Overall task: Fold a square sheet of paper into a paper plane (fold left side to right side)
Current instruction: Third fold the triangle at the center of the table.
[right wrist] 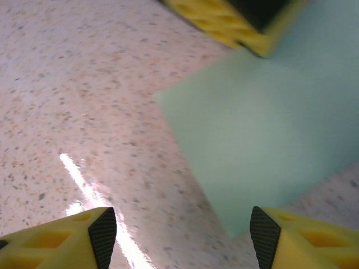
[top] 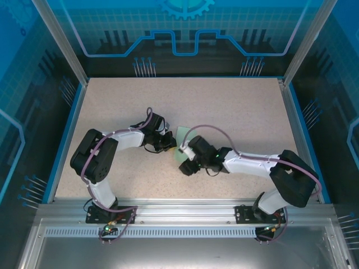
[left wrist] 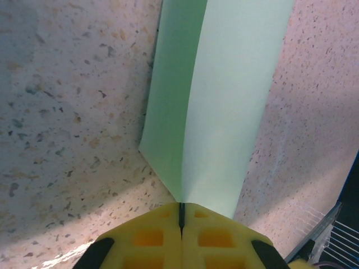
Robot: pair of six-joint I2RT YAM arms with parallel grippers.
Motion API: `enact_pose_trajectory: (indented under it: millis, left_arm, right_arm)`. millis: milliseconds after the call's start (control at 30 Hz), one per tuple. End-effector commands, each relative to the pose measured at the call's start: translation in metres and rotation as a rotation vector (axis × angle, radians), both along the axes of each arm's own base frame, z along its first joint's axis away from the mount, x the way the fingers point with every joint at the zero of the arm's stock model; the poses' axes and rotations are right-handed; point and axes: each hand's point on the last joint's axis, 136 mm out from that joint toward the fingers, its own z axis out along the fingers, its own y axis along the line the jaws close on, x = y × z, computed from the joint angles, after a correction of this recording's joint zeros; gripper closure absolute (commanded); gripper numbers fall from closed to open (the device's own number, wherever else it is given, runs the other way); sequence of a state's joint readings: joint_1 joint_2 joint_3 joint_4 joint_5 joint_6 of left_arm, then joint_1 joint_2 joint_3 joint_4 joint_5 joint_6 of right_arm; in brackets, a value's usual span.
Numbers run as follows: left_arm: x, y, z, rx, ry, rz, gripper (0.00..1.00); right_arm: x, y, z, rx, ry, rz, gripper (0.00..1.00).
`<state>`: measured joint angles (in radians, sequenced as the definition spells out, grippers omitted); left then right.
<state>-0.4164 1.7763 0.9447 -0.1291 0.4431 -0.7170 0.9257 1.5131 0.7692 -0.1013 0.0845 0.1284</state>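
Folding in progress: square sheet of paper (left wrist: 221, 112) is pinched by clenched left gripper (left wrist: 181, 217); right gripper (right wrist: 184, 231) is spread, empty. Edges should be aligned before creasing.

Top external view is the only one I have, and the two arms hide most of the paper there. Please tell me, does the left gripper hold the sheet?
Observer: Yes. The left wrist view shows the left gripper shut on one edge of the square sheet of paper, jaws pressed together.
Operator: Is the sheet flat, or already bent?
Observer: Bent. A crease runs from the grip away along the sheet, with a darker panel on one side of it.
Operator: And the right gripper?
Observer: The right gripper is open over the table, with nothing between its jaws; a corner of the sheet lies just ahead of it.
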Motion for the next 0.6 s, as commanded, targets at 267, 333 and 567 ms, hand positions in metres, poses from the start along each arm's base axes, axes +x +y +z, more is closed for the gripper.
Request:
enact_pose_trajectory:
  millis: [267,333,567]
  left_arm:
    - [-0.007,-0.009,0.012,-0.049,0.034,-0.008,0.98]
    - [-0.007,-0.01,0.012,-0.055,0.036,-0.011,0.98]
    - [-0.008,-0.011,0.011,-0.053,0.044,-0.014,0.98]
  right_arm:
    - [0.017,0.039,-0.013,-0.163,-0.247,0.127,0.35]
    - [0.024,0.049,-0.006,-0.147,-0.272,0.125,0.36]
    - [0.035,0.051,-0.005,-0.145,-0.297,0.096,0.5]
